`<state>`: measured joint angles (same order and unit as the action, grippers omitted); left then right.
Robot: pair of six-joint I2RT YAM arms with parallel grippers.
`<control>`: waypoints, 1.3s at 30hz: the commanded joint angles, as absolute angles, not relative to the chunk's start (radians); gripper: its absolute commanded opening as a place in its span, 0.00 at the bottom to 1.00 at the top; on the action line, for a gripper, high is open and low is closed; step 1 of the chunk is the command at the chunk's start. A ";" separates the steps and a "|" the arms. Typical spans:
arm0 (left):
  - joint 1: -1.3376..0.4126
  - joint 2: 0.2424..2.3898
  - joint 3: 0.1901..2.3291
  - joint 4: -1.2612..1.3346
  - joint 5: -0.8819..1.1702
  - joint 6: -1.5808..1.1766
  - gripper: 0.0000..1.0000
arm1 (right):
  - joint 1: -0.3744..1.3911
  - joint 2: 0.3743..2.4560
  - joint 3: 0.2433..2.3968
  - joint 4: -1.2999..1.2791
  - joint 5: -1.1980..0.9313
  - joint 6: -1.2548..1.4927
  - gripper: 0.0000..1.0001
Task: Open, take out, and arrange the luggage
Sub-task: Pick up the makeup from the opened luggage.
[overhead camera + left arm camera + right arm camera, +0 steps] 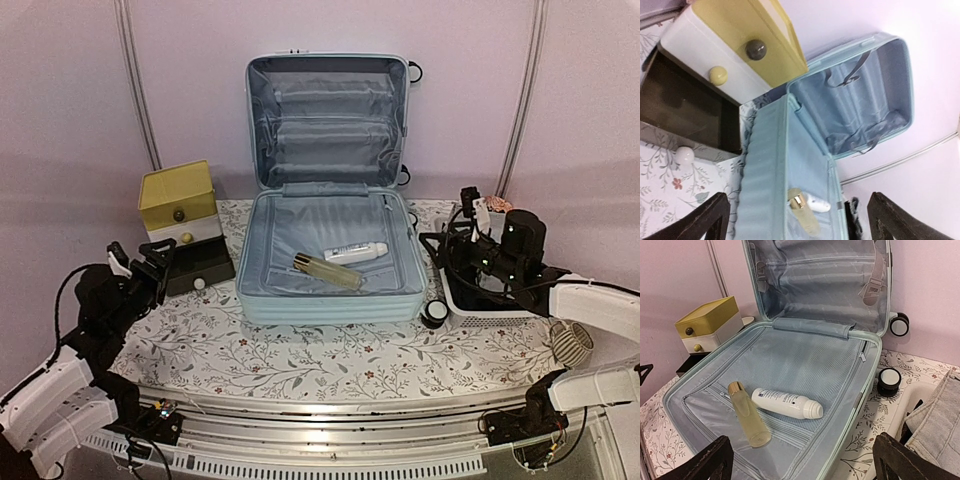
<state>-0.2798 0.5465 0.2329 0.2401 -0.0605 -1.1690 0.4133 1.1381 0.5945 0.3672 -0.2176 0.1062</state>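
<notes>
My left claw [799, 220] and my right claw [805, 460] are both wide open and hold nothing. The big pale mint-blue hard suitcase [330, 305] lies open just ahead of my right claw and off to the right of my left claw, with its lid standing up. Inside, a round clear bottle of yellow liquid [749, 415] touches a white tube [787, 404]. If I grab one, it could roll or bump the other away. The table [300, 355] wears a flowery cloth. The wall [60, 100] behind is pale purple.
</notes>
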 commanded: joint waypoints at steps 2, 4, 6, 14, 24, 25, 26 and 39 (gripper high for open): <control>-0.299 0.667 0.263 0.189 0.043 -1.015 0.98 | 0.419 1.150 0.648 0.348 -0.252 0.114 0.99; -0.312 0.723 0.301 0.216 0.076 -0.950 0.98 | 0.419 1.154 0.662 0.329 -0.262 0.114 0.99; -0.332 0.765 0.353 0.216 0.091 -0.876 0.97 | 0.419 1.161 0.678 0.304 -0.274 0.111 0.99; -0.443 0.947 0.611 0.118 0.150 -0.530 0.95 | 0.420 1.251 0.835 0.117 -0.374 0.075 0.99; -0.543 1.203 0.849 -0.005 0.416 -0.016 0.93 | 0.488 1.352 0.987 -0.040 -0.378 0.011 0.99; -0.554 1.235 0.870 -0.024 0.423 0.019 0.93 | 0.492 1.352 0.989 -0.043 -0.374 0.011 0.99; -0.562 1.266 0.892 -0.043 0.427 0.055 0.98 | 0.495 1.354 0.990 -0.048 -0.371 0.011 0.99; -0.658 1.538 1.112 -0.154 0.279 0.410 0.98 | 0.509 1.363 0.990 -0.076 -0.358 -0.025 0.99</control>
<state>-0.6373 1.4998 1.0470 -0.1242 0.3374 0.2600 0.4995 1.3453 0.9623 -0.0662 -0.3607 -0.0086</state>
